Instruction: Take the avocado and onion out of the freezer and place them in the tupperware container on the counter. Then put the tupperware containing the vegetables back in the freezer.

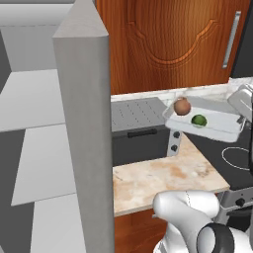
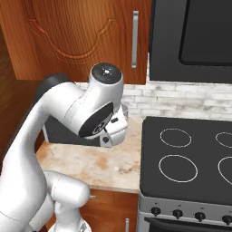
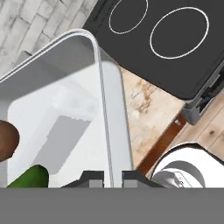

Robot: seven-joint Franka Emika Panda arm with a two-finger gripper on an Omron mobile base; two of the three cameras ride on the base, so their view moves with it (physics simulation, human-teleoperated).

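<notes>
Beige counter (image 1: 163,178) below; gripper (image 3: 113,177) clamped on rim of raised tupperware container (image 1: 217,123). Onion (image 1: 182,106) at 10 o'clock of avocado (image 1: 198,120). Tray stiff, light; contents likely roll.

Nothing here carries any writing that can be read. The freezer (image 1: 81,123) door is plain grey, the tupperware container (image 1: 217,126) has no label, the wooden cabinet doors (image 1: 173,44) are bare, and the stovetop (image 2: 186,158) shows only white burner rings, no numbers or brand marks.
</notes>
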